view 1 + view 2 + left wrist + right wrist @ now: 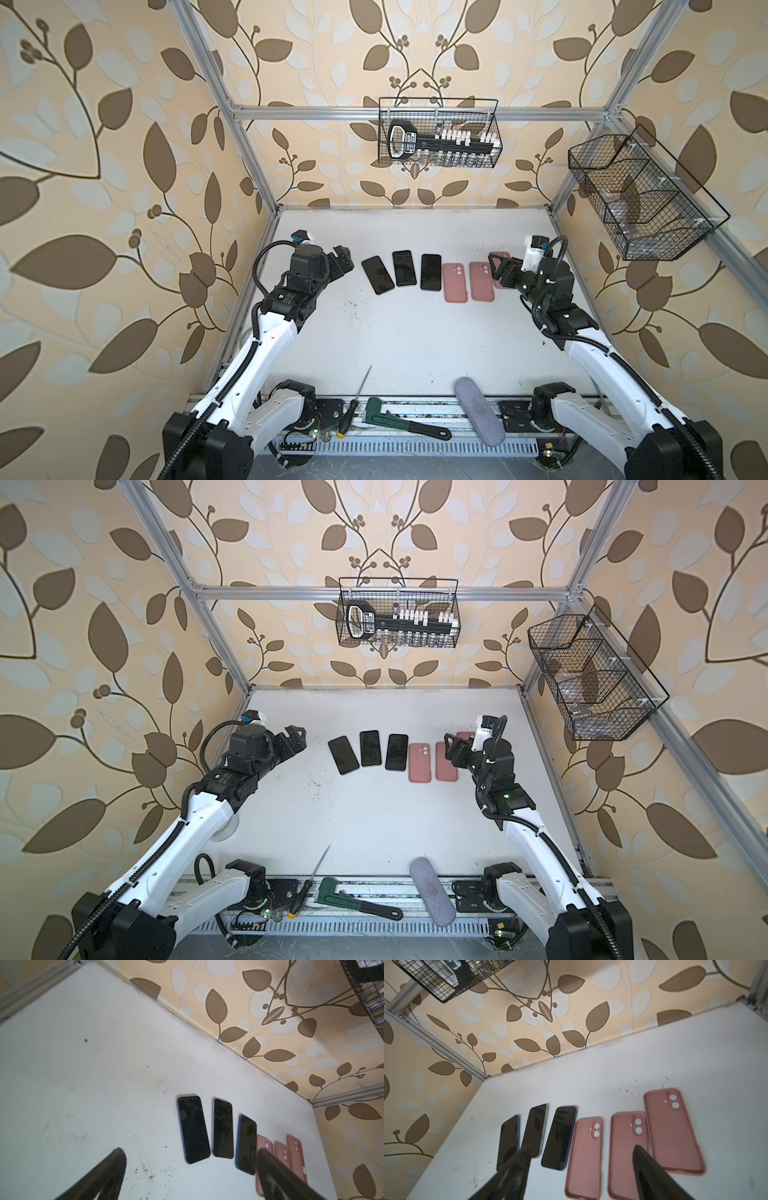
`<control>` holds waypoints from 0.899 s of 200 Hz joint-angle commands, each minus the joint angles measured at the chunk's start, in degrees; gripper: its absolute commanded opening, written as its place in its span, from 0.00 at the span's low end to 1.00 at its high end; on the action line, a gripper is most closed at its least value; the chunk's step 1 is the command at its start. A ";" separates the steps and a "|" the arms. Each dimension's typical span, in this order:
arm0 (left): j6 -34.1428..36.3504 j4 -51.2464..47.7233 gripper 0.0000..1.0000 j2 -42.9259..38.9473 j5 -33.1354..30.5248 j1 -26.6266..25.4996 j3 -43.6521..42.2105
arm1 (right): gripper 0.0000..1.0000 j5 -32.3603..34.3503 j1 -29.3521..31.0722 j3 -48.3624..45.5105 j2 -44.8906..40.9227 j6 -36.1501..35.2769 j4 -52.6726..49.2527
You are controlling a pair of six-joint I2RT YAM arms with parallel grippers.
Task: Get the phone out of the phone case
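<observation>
Three black phones lie bare and screen-up in a row on the white table [407, 340]: one phone [377, 275], a second [404, 268], a third [430, 272]. To their right lie three empty pink cases, inside up: one case [584, 1157], a second [625, 1147], a third [672, 1130]. My left gripper [344, 259] hovers open just left of the phones [194, 1129], nothing between its fingers. Also open and empty, my right gripper [498, 268] hangs over the rightmost case [502, 255], which it partly hides in both top views.
A screwdriver [353, 405], a green pipe wrench [399, 417] and a grey oblong pad [478, 411] lie at the table's front edge. A wire basket [438, 133] hangs on the back wall, and a second wire basket [640, 195] hangs on the right frame.
</observation>
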 commanded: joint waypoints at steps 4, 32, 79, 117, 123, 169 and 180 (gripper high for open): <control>8.49 1.23 0.99 -3.84 -6.71 -0.40 0.36 | 1.00 -0.65 -0.93 4.42 0.74 -6.65 -4.71; 14.62 3.56 0.99 -4.85 -8.35 -0.41 -0.35 | 1.00 -2.49 -1.74 9.45 3.28 -9.28 -7.59; 22.44 9.43 0.99 -4.91 -9.93 -0.31 -5.60 | 1.00 -5.80 -1.86 10.43 4.74 -12.74 -5.80; 26.26 9.65 0.99 -4.41 -12.66 0.83 -6.15 | 1.00 2.67 -1.83 10.08 3.75 -18.90 -7.69; 26.88 10.47 0.99 -4.58 -12.28 1.59 -6.46 | 1.00 3.59 -1.88 9.94 3.49 -19.67 -7.85; 23.48 16.63 0.99 -5.91 -10.07 11.55 -13.08 | 1.00 7.12 -1.94 1.47 0.64 -21.34 2.03; 21.84 18.61 0.99 -5.58 -9.10 14.27 -14.72 | 1.00 12.55 -2.12 -0.61 -0.45 -19.70 4.33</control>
